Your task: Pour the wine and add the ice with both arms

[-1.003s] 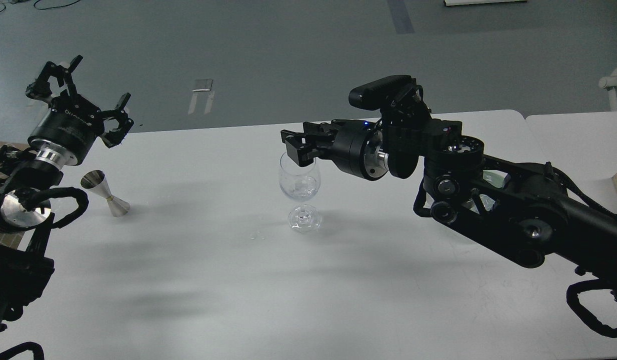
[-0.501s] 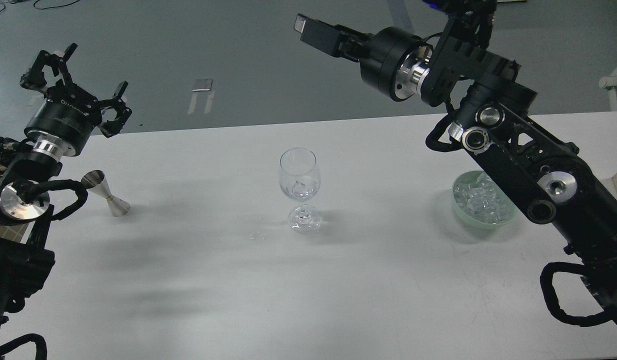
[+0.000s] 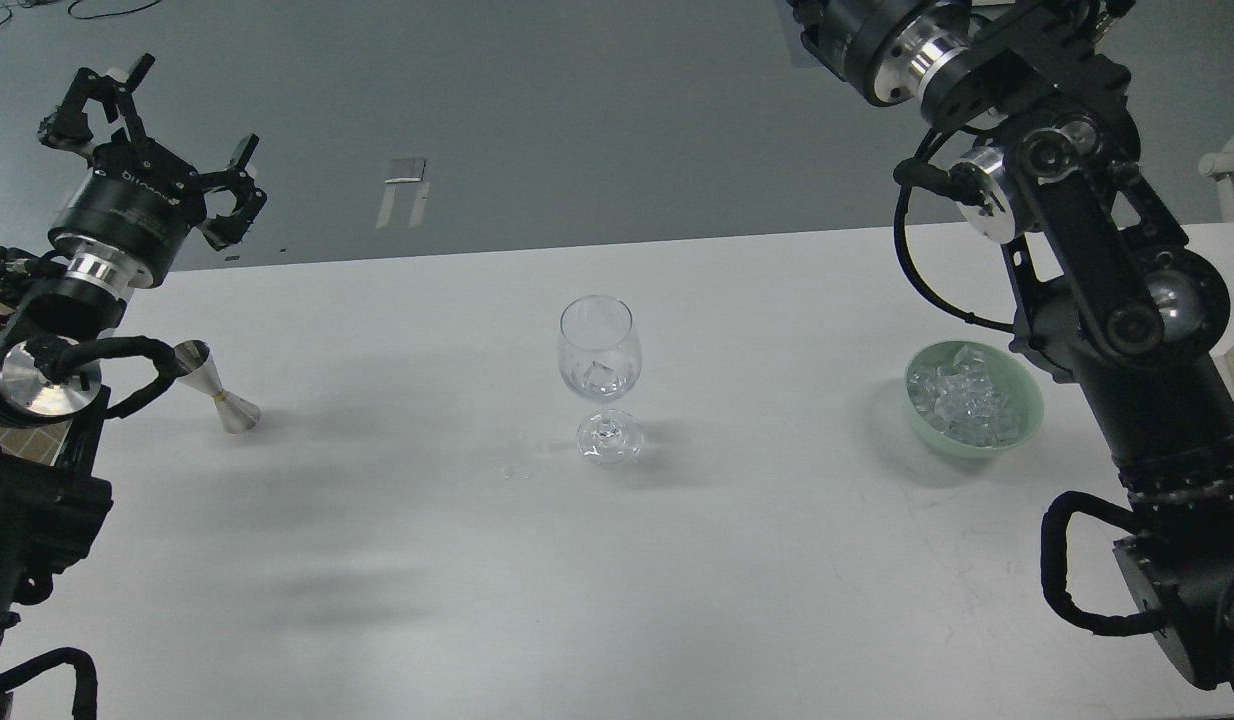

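Left gripper [image 3: 147,125]: up in the upper left of the frame, above the table's far edge, fingers spread wide apart and nothing between them.
Right arm [image 3: 1087,250]: rising steeply along the right side, silver joint caps catching the light, its wrist running out past the top edge.
Right gripper: out of the frame, so how its jaws stand can't be told.
Wine glass [image 3: 599,375]: upright at the centre of the white table [image 3: 617,580], well apart from both arms.
Ice in the glass [image 3: 602,378]: a clear chunk or two sitting low in the bowl of the glass.
Green bowl [image 3: 1022,425]: right of centre, just beside the right arm's lower links, not touched by them as far as can be seen.
Ice [image 3: 962,400]: heaped in the green bowl, glinting white.
Jigger [image 3: 215,385]: silver, at left on the table, tilted, its upper cup close by the left arm's black cable loop.
Tabletop specks [image 3: 514,470]: small clear bits lying just left of the glass foot.
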Motion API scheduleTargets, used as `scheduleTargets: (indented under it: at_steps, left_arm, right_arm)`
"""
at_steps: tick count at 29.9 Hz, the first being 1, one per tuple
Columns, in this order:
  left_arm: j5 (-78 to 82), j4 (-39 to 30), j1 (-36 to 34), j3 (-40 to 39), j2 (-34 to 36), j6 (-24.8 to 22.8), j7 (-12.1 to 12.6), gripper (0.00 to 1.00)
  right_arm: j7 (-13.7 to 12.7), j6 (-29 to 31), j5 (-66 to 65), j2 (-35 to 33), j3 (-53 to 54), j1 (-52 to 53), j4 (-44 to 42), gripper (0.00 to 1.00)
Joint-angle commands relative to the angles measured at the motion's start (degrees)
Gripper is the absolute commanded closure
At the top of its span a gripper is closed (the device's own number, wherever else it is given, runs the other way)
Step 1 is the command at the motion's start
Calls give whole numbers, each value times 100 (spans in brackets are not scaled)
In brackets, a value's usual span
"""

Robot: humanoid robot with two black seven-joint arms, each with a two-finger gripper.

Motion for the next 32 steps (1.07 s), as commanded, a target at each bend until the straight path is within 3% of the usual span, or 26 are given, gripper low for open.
scheduleTargets:
  at_steps: [1, 4, 7, 10, 11, 13, 21, 26, 32]
  left_arm:
    - [42, 0, -2, 6, -25, 11, -7, 2]
    - [68, 35, -45, 6, -42, 11, -16, 2]
    - [95, 402, -299, 85, -86, -15, -33, 2]
    - [103, 973, -730, 444, -104, -50, -278, 2]
    - [103, 975, -731, 446, -104, -50, -280, 2]
    - [103, 1291, -985, 813, -60, -50, -533, 2]
    - [112, 1564, -1223, 1325, -77, 20, -771, 2]
    - [121, 1784, -1382, 1351, -165, 11, -807, 2]
    - [121, 1793, -1513, 1500, -280, 20, -816, 2]
  right_arm:
    - [87, -320, 959, 2, 397, 10, -553, 0]
    - [316, -348, 1700, 2, 731, 1, -931, 0]
    - [719, -339, 2568, -6, 899, 1, -1546, 0]
    - [1019, -313, 2984, 55, 1101, -69, -1671, 0]
    - [1019, -312, 2985, 55, 1101, -69, -1671, 0]
    - [1028, -295, 3020, 55, 1136, -122, -1679, 0]
    - [1081, -260, 3029, 55, 1136, -78, -1697, 0]
    - [1090, -286, 3029, 55, 1189, -34, -1706, 0]
    - [1292, -286, 3221, 55, 1330, 19, -1943, 0]
